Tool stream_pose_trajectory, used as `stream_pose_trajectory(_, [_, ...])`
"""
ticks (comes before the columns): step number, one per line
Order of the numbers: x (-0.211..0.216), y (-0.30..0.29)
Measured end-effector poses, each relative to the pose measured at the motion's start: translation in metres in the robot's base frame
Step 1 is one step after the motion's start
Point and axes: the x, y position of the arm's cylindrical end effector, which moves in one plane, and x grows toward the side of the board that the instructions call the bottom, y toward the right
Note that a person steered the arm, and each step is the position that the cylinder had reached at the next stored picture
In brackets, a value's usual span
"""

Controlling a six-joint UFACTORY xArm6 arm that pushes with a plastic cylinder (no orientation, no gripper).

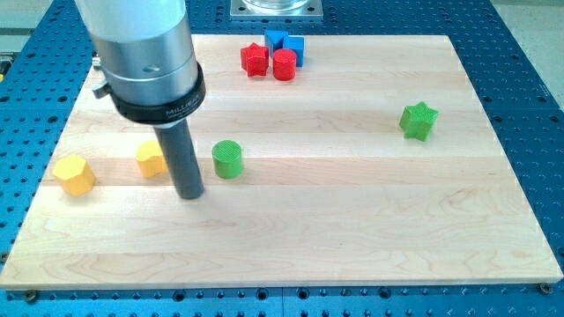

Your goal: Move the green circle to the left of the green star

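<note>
The green circle (227, 159) sits on the wooden board left of centre. The green star (419, 121) sits far to the view's right, a little higher up. My tip (189, 195) rests on the board just left of and slightly below the green circle, with a small gap between them. The rod hangs from a large grey arm body at the view's top left.
A yellow block (152, 159) sits right beside the rod on its left. A yellow hexagon (74, 174) lies further left. A red star (255, 60), a red cylinder (284, 64) and two blue blocks (288, 46) cluster at the board's top.
</note>
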Motion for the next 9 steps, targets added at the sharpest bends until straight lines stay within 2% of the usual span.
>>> stream_pose_trajectory(1, [-0.040, 0.097])
stream_pose_trajectory(2, [-0.030, 0.082])
stream_pose_trajectory(3, [-0.053, 0.049])
stream_pose_trajectory(4, [-0.093, 0.070])
stream_pose_trajectory(6, [-0.082, 0.195])
stream_pose_trajectory(7, [-0.034, 0.185])
stream_pose_trajectory(8, [-0.044, 0.227])
stream_pose_trajectory(9, [-0.053, 0.245])
